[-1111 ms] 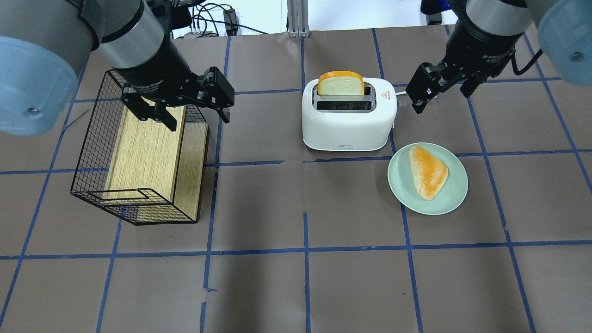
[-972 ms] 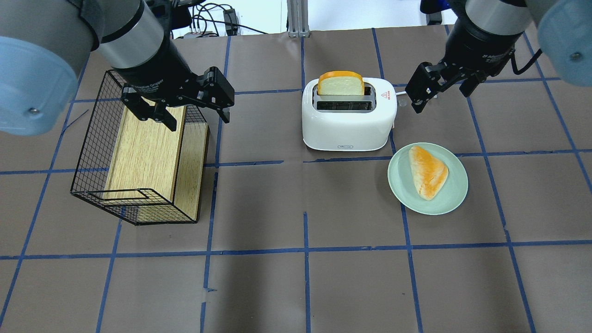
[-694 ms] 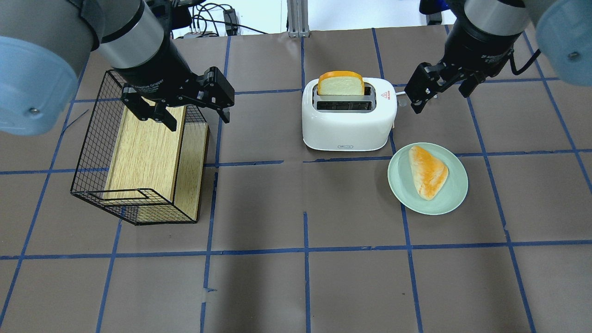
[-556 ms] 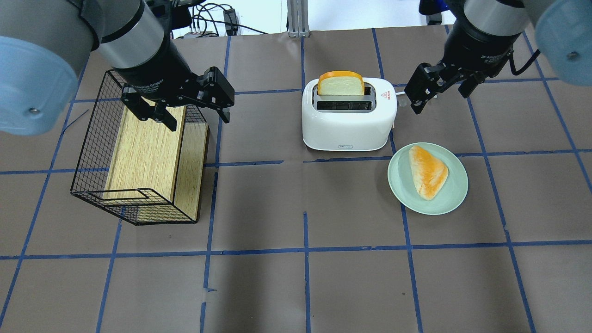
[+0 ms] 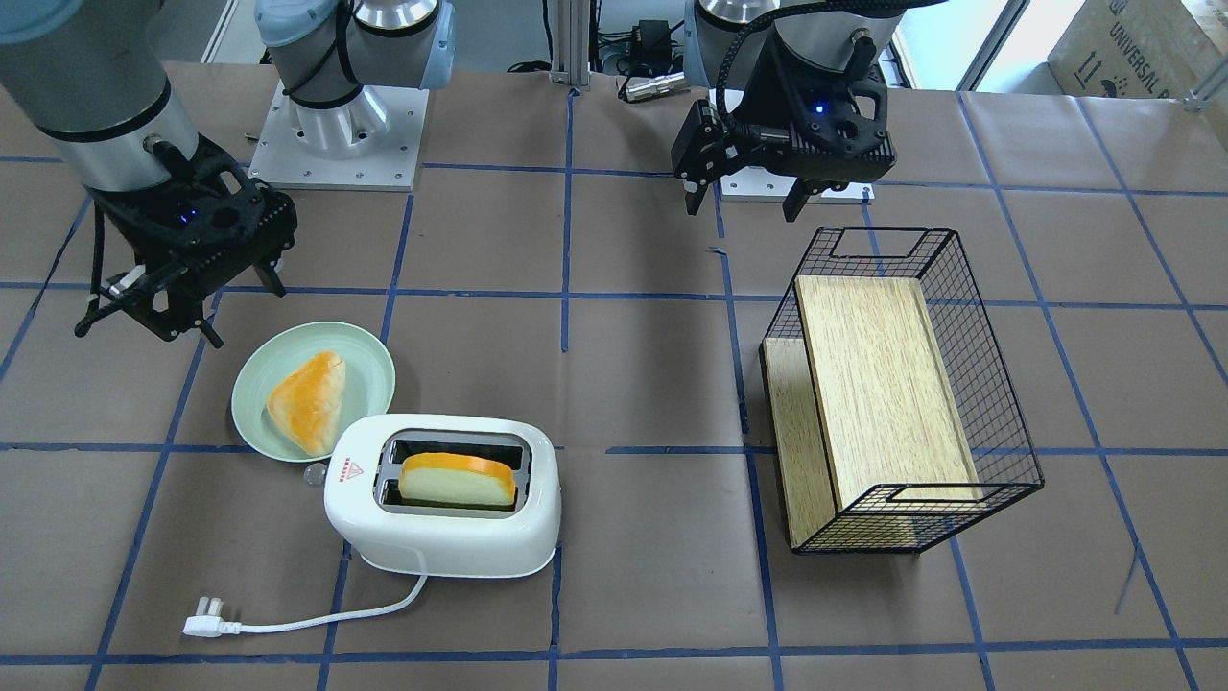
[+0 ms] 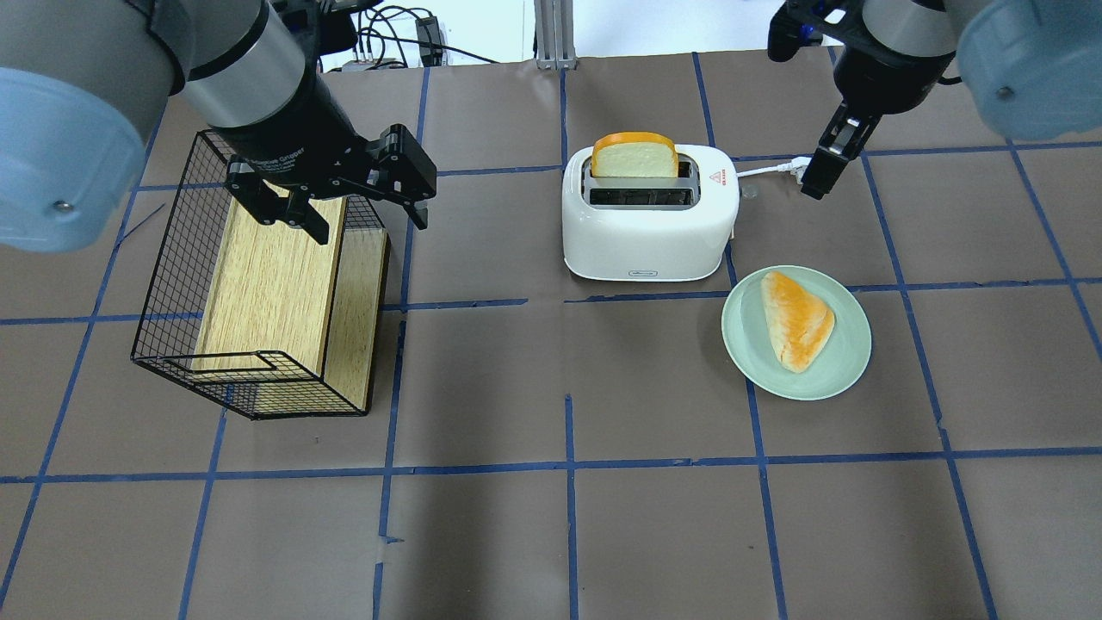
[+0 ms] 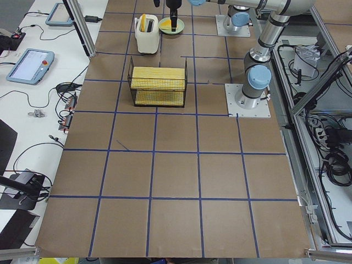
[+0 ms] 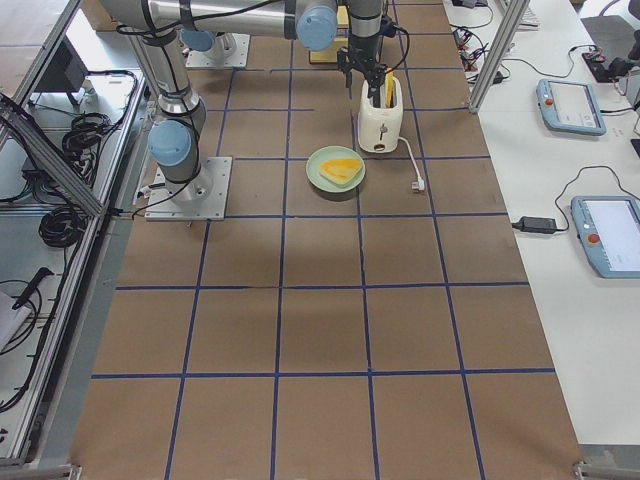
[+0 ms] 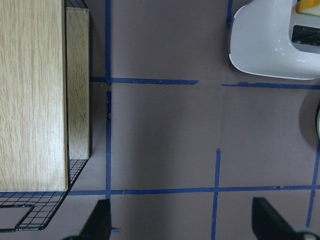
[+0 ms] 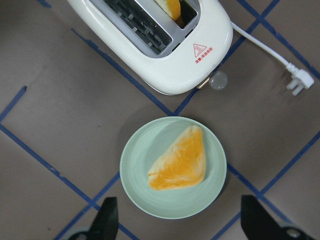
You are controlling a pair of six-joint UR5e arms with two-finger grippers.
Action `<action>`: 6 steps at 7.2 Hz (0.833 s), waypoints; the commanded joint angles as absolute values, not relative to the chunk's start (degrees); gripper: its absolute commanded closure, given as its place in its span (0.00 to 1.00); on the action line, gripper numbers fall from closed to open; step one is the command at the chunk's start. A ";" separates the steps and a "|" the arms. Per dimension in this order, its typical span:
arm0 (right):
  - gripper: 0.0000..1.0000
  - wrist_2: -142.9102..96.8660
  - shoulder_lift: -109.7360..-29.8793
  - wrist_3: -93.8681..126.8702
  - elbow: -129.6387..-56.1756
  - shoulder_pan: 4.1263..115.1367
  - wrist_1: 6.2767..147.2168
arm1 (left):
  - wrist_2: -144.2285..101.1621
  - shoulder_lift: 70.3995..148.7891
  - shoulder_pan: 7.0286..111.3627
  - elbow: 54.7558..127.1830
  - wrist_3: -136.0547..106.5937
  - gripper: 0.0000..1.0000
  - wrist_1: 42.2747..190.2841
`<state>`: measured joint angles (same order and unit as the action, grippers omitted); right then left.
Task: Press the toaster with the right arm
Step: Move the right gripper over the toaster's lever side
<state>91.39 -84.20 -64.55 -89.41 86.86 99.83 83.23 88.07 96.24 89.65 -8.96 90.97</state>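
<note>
Hovering with thin black right fingers (image 10: 107, 219) spread wide and empty near the sticker end of the glossy white two-slot toaster (image 6: 650, 232), beside a pale green plate (image 6: 848, 362) on the brown counter (image 6: 568, 534); best lined up squarely over the side control, then pressed straight down.

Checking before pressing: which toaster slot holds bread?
The slot farther from the robot holds the bread slice; the toaster's nearer slot is empty.

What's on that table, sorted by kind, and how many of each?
Toaster: 1
Bread: 2, a slice in the toaster and a wedge on the plate
Plate: 1
Wire basket: 1
Wooden box: 1
Total: 6
</note>
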 commanded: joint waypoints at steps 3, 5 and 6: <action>0.93 91.50 -72.89 -83.04 -89.03 86.92 111.61 | 83.23 88.07 96.24 89.65 -8.96 0.00 90.97; 0.93 88.35 -70.67 -83.32 -89.65 87.10 113.29 | 83.23 87.98 96.24 89.65 -8.96 0.00 90.97; 0.93 88.24 -70.75 -83.41 -89.74 87.10 113.20 | 83.23 87.98 96.24 89.65 -8.96 0.00 90.97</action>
